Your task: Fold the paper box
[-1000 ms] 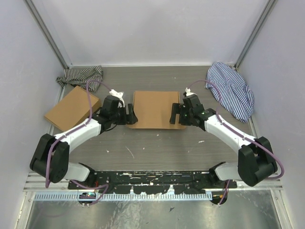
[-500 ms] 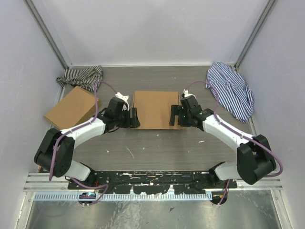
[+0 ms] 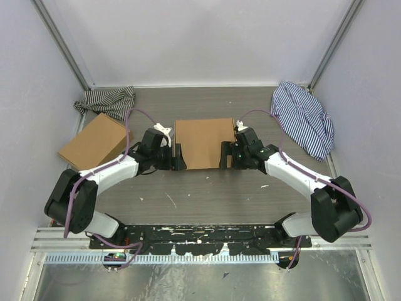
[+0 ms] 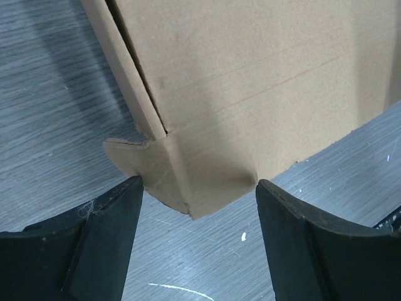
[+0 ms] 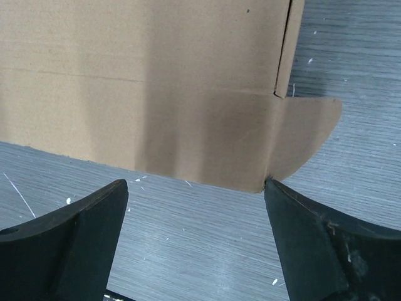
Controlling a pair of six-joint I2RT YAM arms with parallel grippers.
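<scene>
Paper box (image 3: 202,143) lay flat near the middle of the worktop (image 3: 207,194), lid down but front flap still sticking out. Left gripper (image 3: 176,157) sat at the box's near left corner, jaws spread wide and holding nothing. In the left wrist view that corner stood between the two fingers, with a small rounded tab poking out of the side seam. Right gripper (image 3: 227,155) sat at the near right corner, jaws likewise wide apart and empty. One fingertip lay just at the front edge, where another rounded tab stuck out sideways over the worktop. Contact with the cardboard could not be told. A second flat brown box (image 3: 94,143) lay well apart to the left, beside a striped cloth (image 3: 106,100). A blue striped cloth (image 3: 305,119) lay at far right.
</scene>
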